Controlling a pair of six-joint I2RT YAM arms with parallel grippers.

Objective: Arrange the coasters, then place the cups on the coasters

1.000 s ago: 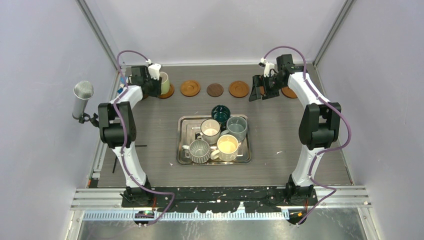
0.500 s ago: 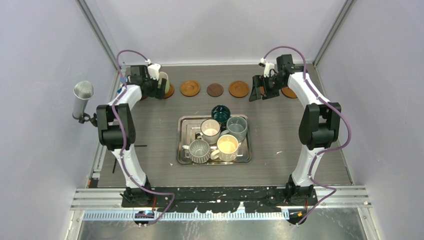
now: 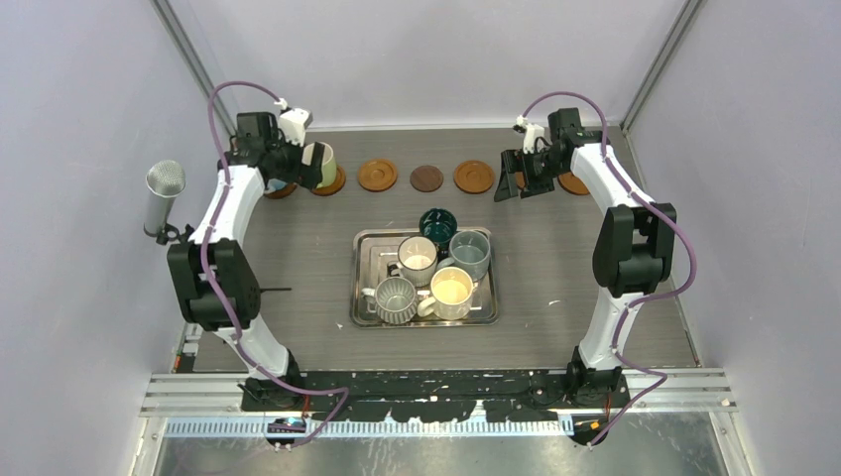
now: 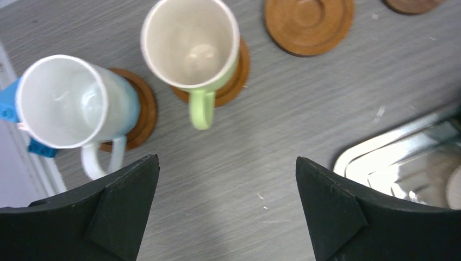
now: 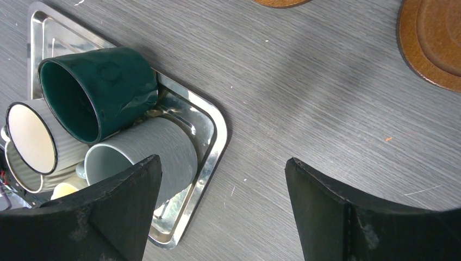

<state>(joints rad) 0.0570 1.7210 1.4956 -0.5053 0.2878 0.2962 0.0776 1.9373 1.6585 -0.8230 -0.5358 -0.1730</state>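
Nearest you, the steel tray (image 3: 375,256) is holding five cups. The ribbed grey cup (image 3: 395,298) and the cream cup (image 3: 452,292) are sitting along its near side. The white cup (image 3: 417,260) and the grey-blue cup (image 3: 468,252) are sitting behind them, and the dark teal cup (image 3: 437,224) is tilting at its far rim. Beyond the tray, a row of coasters (image 3: 377,175) is running across. Past the tray's far left corner, your left gripper (image 4: 226,160) is hanging wide open, gripping nothing. It is above a pale green cup (image 4: 190,43) and a white-and-blue cup (image 4: 70,103), each resting on a coaster. Past the far right corner, your right gripper (image 5: 223,160) is gaping wide too, empty, near a bare coaster (image 5: 435,43).
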